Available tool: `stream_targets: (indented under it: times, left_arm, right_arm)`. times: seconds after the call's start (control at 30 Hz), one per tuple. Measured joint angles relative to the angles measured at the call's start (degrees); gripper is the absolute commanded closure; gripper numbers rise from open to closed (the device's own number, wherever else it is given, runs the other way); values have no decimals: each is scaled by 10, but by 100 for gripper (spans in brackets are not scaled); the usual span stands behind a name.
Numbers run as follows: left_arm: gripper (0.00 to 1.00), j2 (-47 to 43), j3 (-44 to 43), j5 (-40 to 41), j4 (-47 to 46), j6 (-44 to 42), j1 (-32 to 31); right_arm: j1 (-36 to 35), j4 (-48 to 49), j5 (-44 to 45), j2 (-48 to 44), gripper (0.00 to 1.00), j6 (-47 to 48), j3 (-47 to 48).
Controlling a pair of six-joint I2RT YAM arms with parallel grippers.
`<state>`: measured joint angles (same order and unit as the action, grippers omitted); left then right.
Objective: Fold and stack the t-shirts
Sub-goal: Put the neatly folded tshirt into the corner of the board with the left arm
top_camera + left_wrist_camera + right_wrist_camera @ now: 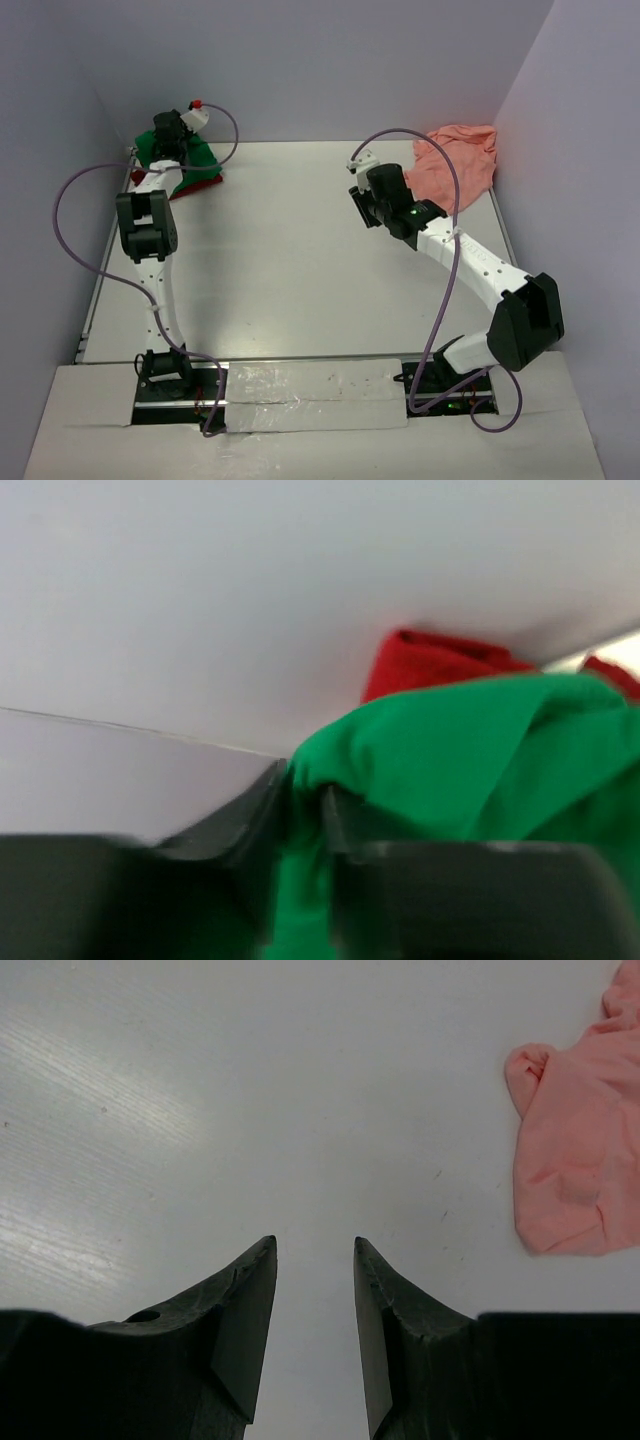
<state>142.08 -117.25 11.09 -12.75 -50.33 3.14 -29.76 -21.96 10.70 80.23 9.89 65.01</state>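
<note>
- Green t-shirt (480, 750) lay heaped with the dark red t-shirt (430, 660), upper left of the top view; left end effector (303, 800) was opening at its fold
- Right end effector (313, 1260) hung open, empty; salmon t-shirt (575, 1160) lay upper right

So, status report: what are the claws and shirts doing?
Left gripper opening at green t-shirt. Right gripper open, empty. Red t-shirt against green, pink t-shirt crumpled far right. Nothing blocking.

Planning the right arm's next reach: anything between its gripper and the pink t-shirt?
Nothing visible. The right gripper is open over bare table; the pink t-shirt lies crumpled ahead and to its right, with only table between them.
</note>
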Motion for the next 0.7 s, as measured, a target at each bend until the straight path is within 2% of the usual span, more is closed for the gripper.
stream_targets:
  times: [0.03, 0.07, 0.1, 0.33, 0.5, 0.6, 0.7]
  left_arm:
    - [40, 3, 2, 0, 0, -4, 1]
    - [8, 5, 9, 3, -3, -5, 2]
    - [1, 5, 18, 5, -9, -6, 3]
    - [1, 4, 108, 38, -139, -8, 9]
    - [1, -1, 117, 103, -257, 1, 9]
    - [1, -35, 115, 144, -267, 38, 13]
    - [1, -110, 119, 161, -240, 94, 19]
  right_arm:
    - [1, -1, 0, 2, 56, 0, 3]
    - [2, -1, -1, 5, 56, 0, 7]
    - [2, -1, -3, 7, 56, 0, 10]
    - [4, -2, -20, 8, 56, -3, 12]
    - [4, -2, -30, 8, 56, -3, 11]
    - [4, -1, -34, 8, 55, -2, 9]
    - [4, 1, -37, 2, 56, -2, 2]
